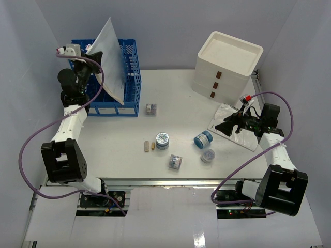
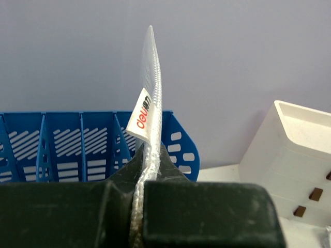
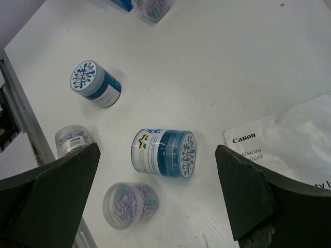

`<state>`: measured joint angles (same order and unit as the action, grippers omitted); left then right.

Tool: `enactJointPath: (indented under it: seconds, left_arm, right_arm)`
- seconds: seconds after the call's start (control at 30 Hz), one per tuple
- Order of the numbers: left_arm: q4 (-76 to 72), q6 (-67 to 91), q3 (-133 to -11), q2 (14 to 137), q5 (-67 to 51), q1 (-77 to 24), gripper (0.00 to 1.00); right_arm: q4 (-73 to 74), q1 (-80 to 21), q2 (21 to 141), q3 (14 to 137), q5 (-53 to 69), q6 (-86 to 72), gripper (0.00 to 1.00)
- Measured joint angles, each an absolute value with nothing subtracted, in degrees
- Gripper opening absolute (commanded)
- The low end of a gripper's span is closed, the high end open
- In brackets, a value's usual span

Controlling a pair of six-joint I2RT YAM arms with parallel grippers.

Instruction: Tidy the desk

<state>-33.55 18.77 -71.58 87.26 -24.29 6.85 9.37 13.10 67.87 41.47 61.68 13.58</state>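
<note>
Early days, I judge: upper left, the left arm's jaws pinch a clear plastic document sleeve [image 1: 109, 57] at the blue slotted file rack [image 1: 132, 58], while the right arm's jaws gape empty near round jars [image 1: 162, 140] scattered mid-frame on the matte white tabletop [image 1: 181, 103].

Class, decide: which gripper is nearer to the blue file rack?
Left. The left gripper is beside the blue file rack, shut on a clear plastic sleeve; the right gripper hangs open across the desk, near the white drawer box.
</note>
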Motion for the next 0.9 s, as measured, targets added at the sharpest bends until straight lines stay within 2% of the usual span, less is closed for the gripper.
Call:
enactJointPath:
  seconds: [0.13,0.37,0.73,0.8,0.87,0.9]
  left_arm:
    - [-42.19,19.62,-67.54,87.36,-23.37,6.85,0.0]
    - [-48.73,18.34,-67.11,87.92,-23.79,6.77,0.0]
    - [-50.16,14.49,-66.53,88.68,-27.62,6.21,0.0]
    - [-50.19,14.8,-65.49,88.68,-27.77,6.14,0.11]
    - [-49.97,15.58,-64.5,88.68,-27.88,6.13,0.16]
    - [-49.79,15.85,-64.27,88.69,-27.92,6.13,0.26]
  right_arm:
    - [9.35,13.1,67.85,41.47,61.67,13.64,0.99]
    - [9.37,13.1,67.85,41.47,61.67,13.73,0.99]
    - [9.37,13.1,67.85,41.47,61.67,13.74,0.99]
    - [9.39,13.1,67.85,41.47,61.67,13.76,0.99]
    - [9.39,13.1,67.85,41.47,61.67,13.76,0.99]
    - [9.39,13.1,67.85,41.47,61.67,13.76,0.99]
